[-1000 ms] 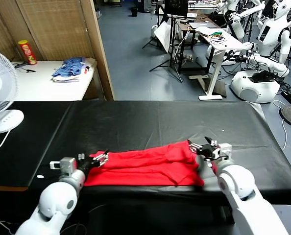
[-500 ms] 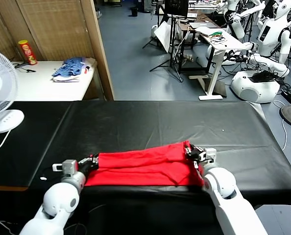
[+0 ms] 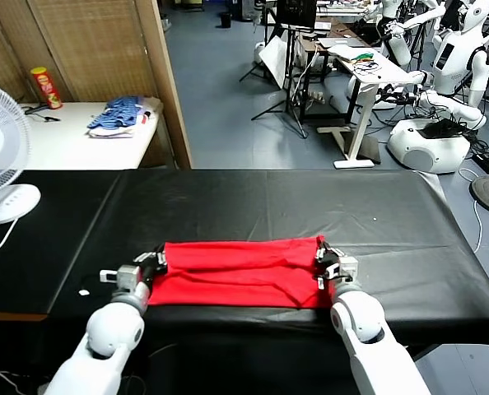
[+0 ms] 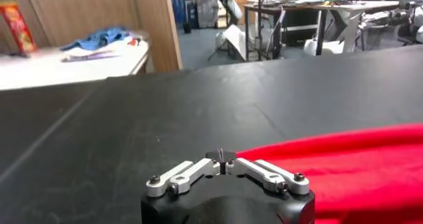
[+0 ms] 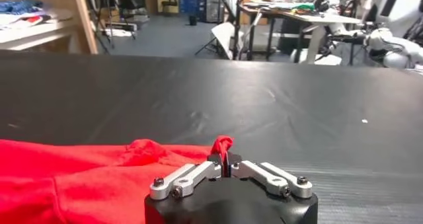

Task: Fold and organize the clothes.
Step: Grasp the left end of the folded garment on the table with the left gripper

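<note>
Both arms are glossy white, with rounded, ball-like shells near the wrists. The left gripper [image 3: 156, 260] and right gripper [image 3: 324, 260] have black bodies carrying silver-grey metal linkage bars fastened by small dark screws. Small light-grey blocks sit on the wrists behind the fingers.

Soft matt red cloth T-shirt [image 3: 236, 271]; black table cover [image 3: 269, 206] faintly sheened, wrinkled; woven screen [image 3: 80, 41].
</note>
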You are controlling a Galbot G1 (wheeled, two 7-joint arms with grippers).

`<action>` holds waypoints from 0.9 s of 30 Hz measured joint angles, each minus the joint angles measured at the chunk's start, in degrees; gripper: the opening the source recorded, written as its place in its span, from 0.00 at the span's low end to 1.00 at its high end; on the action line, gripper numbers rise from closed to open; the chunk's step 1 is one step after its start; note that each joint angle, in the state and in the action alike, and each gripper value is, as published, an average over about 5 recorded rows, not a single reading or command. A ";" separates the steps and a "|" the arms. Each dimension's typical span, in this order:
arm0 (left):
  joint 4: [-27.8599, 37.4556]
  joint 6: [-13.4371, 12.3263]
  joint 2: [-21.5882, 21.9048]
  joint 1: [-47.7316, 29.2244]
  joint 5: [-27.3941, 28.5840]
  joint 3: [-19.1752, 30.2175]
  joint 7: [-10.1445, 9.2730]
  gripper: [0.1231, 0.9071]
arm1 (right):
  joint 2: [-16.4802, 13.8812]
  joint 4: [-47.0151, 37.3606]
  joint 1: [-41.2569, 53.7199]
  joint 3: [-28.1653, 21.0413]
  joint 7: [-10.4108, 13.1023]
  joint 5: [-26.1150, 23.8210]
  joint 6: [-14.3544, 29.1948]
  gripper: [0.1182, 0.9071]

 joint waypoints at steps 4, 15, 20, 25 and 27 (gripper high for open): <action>0.40 -0.55 0.59 -0.44 -0.05 -0.45 0.12 0.13 | -1.32 3.67 -2.08 1.40 -0.60 0.85 -0.04 0.52; -4.12 1.11 1.63 3.51 -5.25 -3.62 -0.85 0.82 | -2.92 12.10 -6.91 4.03 -1.30 2.63 -0.22 0.86; -6.46 2.15 0.26 6.48 -9.62 -5.79 -1.62 0.86 | -2.77 13.08 -7.21 3.63 -1.36 2.65 -0.21 0.86; -7.28 2.17 -1.75 9.45 -10.26 -6.90 -1.68 0.86 | -3.21 13.30 -7.06 3.54 -1.42 2.65 -0.17 0.86; -7.39 2.00 -2.55 10.40 -10.10 -7.03 -1.58 0.86 | -3.35 13.31 -7.03 3.54 -1.45 2.65 -0.13 0.86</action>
